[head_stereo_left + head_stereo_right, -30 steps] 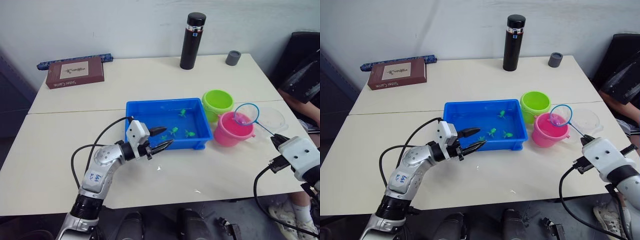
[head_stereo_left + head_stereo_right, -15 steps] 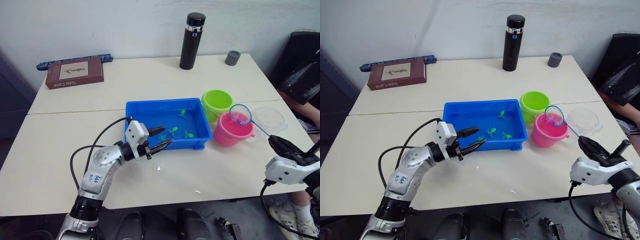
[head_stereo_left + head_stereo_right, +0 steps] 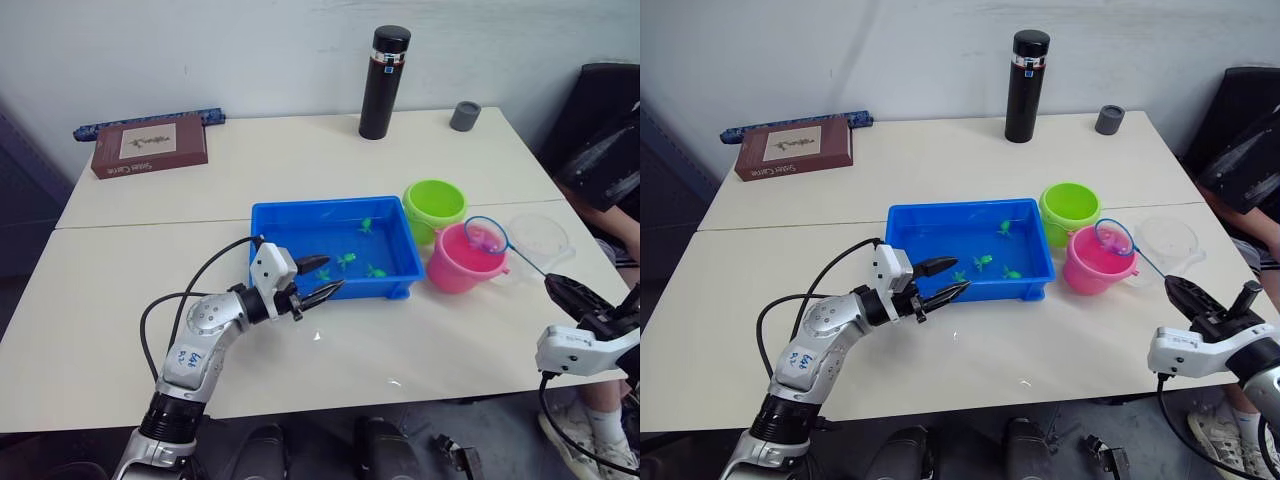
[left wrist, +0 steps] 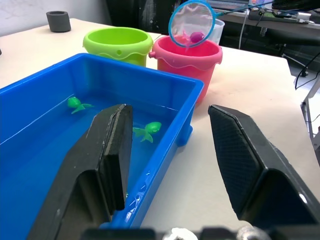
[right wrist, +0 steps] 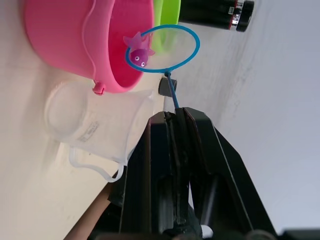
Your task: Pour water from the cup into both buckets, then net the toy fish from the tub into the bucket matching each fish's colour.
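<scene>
While the left gripper (image 3: 318,279) hangs with its black fingers spread wide and empty just over the near rim of the tub (image 3: 272,221), nothing in it bears on the step in hand. Inside that blue tub, a few green toy fish (image 3: 347,260) lie in shallow water toward its right half, near the buckets. Right of the tub stands the green bucket (image 3: 435,201), and touching it on the near side, the pink bucket (image 3: 462,260). Over the pink bucket's rim hovers the net (image 3: 487,234), its blue hoop tilted, with a pink fish (image 5: 138,51) lying in the mesh. Right of the hoop sits the cup (image 3: 540,237), beside the pink bucket. Farthest right, the right gripper (image 3: 566,290) is clamped on the net's thin blue handle. That handle runs from the jaws up and leftward to the hoop, so the fish lies out along the handle's long axis, away from the fingers and above the bucket's mouth. Tipping the hoop should, I judge, drop the fish into the matching pink bucket.
</scene>
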Controlling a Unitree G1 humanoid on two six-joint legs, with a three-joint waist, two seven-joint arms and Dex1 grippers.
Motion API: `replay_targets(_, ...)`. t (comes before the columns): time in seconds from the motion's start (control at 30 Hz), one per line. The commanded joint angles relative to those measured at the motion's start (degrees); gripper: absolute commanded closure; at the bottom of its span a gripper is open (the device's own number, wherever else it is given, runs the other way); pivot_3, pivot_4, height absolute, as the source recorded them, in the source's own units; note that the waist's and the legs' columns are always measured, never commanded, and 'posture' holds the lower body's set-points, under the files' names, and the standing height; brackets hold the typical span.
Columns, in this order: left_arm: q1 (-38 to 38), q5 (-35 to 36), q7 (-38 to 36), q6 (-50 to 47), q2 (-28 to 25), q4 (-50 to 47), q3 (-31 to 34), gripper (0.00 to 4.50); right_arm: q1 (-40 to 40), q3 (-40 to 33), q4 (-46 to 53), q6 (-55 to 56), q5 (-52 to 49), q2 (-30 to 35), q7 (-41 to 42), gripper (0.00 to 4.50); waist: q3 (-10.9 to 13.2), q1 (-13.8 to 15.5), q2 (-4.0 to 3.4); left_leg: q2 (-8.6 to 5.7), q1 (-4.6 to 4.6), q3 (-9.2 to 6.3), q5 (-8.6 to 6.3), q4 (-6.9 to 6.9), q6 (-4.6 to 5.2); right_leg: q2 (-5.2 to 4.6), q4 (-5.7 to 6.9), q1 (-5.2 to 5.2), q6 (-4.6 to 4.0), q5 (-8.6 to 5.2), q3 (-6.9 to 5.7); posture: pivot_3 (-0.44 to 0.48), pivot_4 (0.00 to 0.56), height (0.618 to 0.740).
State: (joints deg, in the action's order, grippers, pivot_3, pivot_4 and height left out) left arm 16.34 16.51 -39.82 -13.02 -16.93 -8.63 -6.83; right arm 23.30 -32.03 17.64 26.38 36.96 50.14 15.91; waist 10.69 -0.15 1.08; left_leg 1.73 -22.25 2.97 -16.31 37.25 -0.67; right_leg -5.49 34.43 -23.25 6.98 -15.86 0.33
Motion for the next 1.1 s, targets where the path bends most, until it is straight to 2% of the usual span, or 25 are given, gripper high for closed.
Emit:
replay_targets(0.03, -0.5, 0.3, 0.0, 0.9, -0.2, -2.7, 0.1, 1.83, 0.4, -0.4, 1.9, 1.9, 1.4, 0.8, -0.4, 4.5, 0.0, 0.0, 0.0, 0.0, 0.01, 0.0, 0.0, 0.01, 0.0, 0.0, 0.0, 0.02, 0.0, 0.0, 0.0, 0.0, 0.15, 0.74)
replay_targets(0.33, -0.5, 0.3, 0.1, 0.8, -0.3, -2.7, 0.2, 1.83, -2.4, -1.7, 2.4, 0.1, 1.3, 0.8, 0.7, 4.5, 0.0, 0.0, 0.0, 0.0, 0.09, -0.04, 0.0, 0.01, 0.0, 0.01, 0.0, 0.13, 0.0, 0.0, -0.02, 0.0, 0.15, 0.74)
replay_targets(0.67, -0.5, 0.2, 0.1, 0.8, -0.2, -2.7, -0.1, 1.83, -1.7, 0.1, 3.1, 0.5, 4.0, 0.3, 1.1, 4.5, 0.0, 0.0, 0.0, 0.0, 0.16, -0.05, 0.0, 0.06, 0.0, 0.01, -0.03, 0.25, 0.02, 0.01, -0.02, 0.0, 0.15, 0.74)
replay_targets(0.83, -0.2, 0.2, 0.1, 0.8, -0.2, -2.5, 0.0, 1.83, -5.0, -1.4, 2.8, -1.6, 2.8, 0.8, 0.9, 4.5, 0.0, -0.1, 0.0, -0.02, 0.16, -0.08, 0.0, 0.09, 0.0, 0.0, -0.04, 0.3, 0.03, 0.02, -0.02, 0.0, 0.15, 0.74)
replay_targets(0.93, -0.3, 0.2, 0.0, 0.9, -0.2, -2.5, -0.1, 1.83, -3.2, -0.2, 3.2, 1.2, 6.8, 0.9, -1.0, 4.5, 0.0, 0.0, 0.0, -0.01, 0.18, -0.12, 0.0, 0.08, 0.0, 0.01, -0.06, 0.36, 0.02, 0.01, -0.05, 0.0, 0.15, 0.74)
replay_targets(1.03, 0.0, 0.1, 0.3, 0.9, -0.1, -2.2, 0.1, 1.83, -6.1, -1.2, 2.8, -1.2, 4.5, 0.8, -0.4, 4.5, 0.0, 0.0, 0.0, -0.03, 0.17, -0.12, 0.0, 0.07, 0.0, 0.0, -0.09, 0.36, 0.02, 0.01, -0.05, 0.0, 0.15, 0.74)
replay_targets(1.1, -0.2, 0.1, 0.3, 0.9, 0.0, -2.4, -0.2, 1.83, -4.1, 0.4, 2.1, 0.3, 6.9, 0.6, -0.7, 4.5, 0.0, 0.0, 0.0, -0.03, 0.19, -0.11, 0.0, 0.12, 0.0, 0.0, -0.11, 0.42, 0.03, 0.02, -0.03, 0.0, 0.15, 0.74)
